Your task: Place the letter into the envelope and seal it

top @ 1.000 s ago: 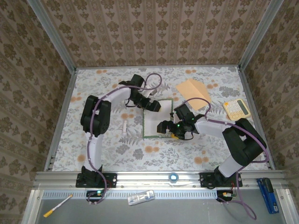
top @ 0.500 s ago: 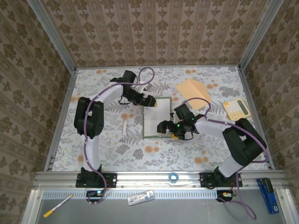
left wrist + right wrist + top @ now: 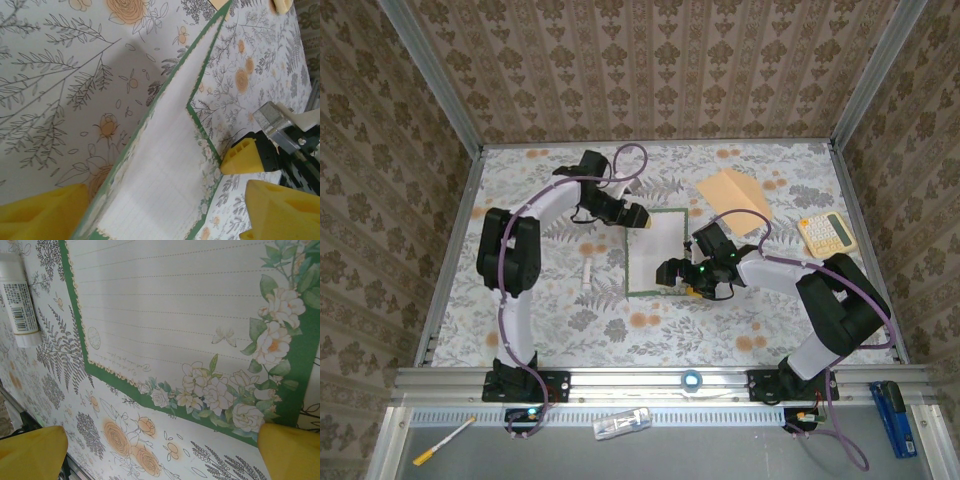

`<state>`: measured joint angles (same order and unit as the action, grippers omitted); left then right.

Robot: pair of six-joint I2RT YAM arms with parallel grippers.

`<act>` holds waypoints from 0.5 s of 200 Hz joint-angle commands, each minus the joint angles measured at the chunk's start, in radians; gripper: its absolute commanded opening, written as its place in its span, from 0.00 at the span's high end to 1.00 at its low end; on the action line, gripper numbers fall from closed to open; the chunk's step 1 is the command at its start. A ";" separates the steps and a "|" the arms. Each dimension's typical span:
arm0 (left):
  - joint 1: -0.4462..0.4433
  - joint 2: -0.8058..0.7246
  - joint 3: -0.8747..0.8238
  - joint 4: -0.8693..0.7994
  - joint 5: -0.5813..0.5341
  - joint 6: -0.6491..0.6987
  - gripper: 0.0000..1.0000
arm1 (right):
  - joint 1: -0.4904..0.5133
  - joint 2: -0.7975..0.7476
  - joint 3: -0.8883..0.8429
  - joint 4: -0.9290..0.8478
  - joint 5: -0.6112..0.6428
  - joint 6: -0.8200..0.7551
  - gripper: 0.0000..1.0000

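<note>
The tabletop (image 3: pixel 520 180) wears a floral cloth. At its centre lies the letter (image 3: pixel 655 262), a lined sheet with a green border and white blossoms. The sheet's near end rests flat on the cloth. Its 12 o'clock end rises off the surface in a bent, upright fold.

At 1 o'clock from the letter, close to it, lies the tan envelope (image 3: pixel 733 200), unmarked, flat and skewed. At 3 o'clock from the envelope, near the tabletop's right edge, sits a pale yellow calculator (image 3: pixel 826 234) with white keys.

The left tool (image 3: pixel 640 218) is at the letter's 11 o'clock corner. In the left wrist view its yellow fingers (image 3: pixel 40 212) stand apart with the raised fold between them. The paper seems to brush the left finger, though the angle leaves that unsure, and it is not pinched.

The right tool (image 3: pixel 682 283) hangs low at the letter's 5 o'clock corner with its yellow fingers (image 3: pixel 30 452) spread wide. One finger is over the bare cloth and the other is at the green border.

A glue stick (image 3: pixel 588 274) with a barcode label lies at 9 o'clock from the letter, near it but apart.
</note>
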<state>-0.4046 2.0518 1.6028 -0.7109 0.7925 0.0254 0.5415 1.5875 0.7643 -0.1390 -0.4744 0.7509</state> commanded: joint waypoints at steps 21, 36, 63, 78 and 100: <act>0.017 -0.058 -0.019 0.004 -0.011 0.012 0.24 | -0.002 -0.016 -0.010 -0.057 0.049 -0.019 0.00; 0.020 -0.062 -0.027 0.021 -0.012 0.002 0.30 | -0.003 -0.018 -0.007 -0.063 0.049 -0.021 0.00; 0.023 -0.066 -0.035 0.037 -0.012 -0.005 0.42 | -0.003 -0.021 0.000 -0.072 0.052 -0.024 0.00; 0.024 -0.068 -0.037 0.045 -0.011 -0.010 0.47 | -0.002 -0.022 0.004 -0.076 0.052 -0.025 0.00; 0.027 -0.071 -0.041 0.056 -0.008 -0.019 0.62 | -0.004 -0.026 0.013 -0.089 0.055 -0.033 0.00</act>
<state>-0.3882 2.0331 1.5749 -0.6735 0.7784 0.0116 0.5415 1.5764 0.7643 -0.1627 -0.4541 0.7391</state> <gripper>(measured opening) 0.434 0.999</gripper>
